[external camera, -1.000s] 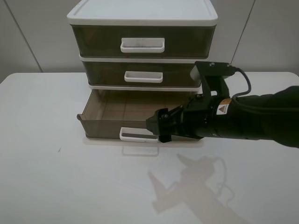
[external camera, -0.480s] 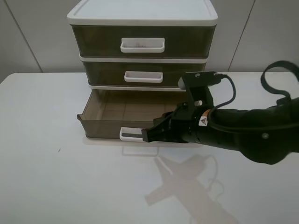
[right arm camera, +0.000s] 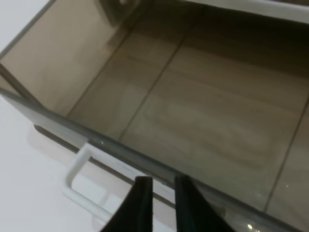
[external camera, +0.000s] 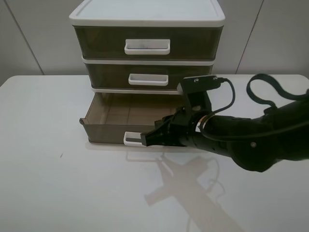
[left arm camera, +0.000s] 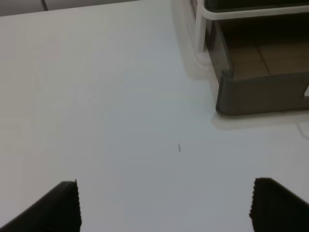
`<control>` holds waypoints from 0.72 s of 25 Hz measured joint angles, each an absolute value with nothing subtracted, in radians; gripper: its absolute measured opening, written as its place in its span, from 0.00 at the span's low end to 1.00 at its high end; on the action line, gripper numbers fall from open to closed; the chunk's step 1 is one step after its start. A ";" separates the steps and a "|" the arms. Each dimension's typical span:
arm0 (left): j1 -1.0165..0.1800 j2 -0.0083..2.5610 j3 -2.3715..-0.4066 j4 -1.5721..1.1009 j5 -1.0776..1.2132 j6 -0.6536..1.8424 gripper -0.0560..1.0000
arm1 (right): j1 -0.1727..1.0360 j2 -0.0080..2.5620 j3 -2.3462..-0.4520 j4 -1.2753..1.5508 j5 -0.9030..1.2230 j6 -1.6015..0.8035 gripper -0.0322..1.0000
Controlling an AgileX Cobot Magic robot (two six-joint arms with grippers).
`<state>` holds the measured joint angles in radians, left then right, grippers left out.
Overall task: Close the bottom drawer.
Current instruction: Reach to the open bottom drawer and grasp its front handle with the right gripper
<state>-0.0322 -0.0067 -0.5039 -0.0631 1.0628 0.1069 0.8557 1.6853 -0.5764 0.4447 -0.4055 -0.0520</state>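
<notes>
**Exterior high view.** The right pincer (external camera: 145,138) is at the front wall of the bottom drawer (external camera: 104,131), which is pulled well out of the three-drawer unit (external camera: 145,17). The tips cover part of the white loop handle (external camera: 130,140). Hazard: the unit looks light. A push may slide the whole unit back across the counter (external camera: 48,183) instead of seating the drawer.

**Left wrist view.** The left pincer (left arm camera: 166,205) is spread wide and holds nothing. It hovers over bare counter, with the drawer's near corner ahead of it and well apart. Hazard: nothing braces the unit against the push.

**Right wrist view.** The right pincer's fingers (right arm camera: 140,203) are drawn almost together, with a narrow gap between them and nothing gripped. The tips appear to sit just above the drawer's front rim. The drawer floor lies ahead of them, and the handle is beside and below. Hazards:
- At this height a forward push may ride over the rim into the drawer.
- A lower push may snag a finger in the loop.
</notes>
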 joint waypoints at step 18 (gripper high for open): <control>-0.032 -0.007 -0.504 -0.063 1.063 0.107 0.73 | 0.856 1.814 -0.628 0.466 -0.408 -0.052 0.05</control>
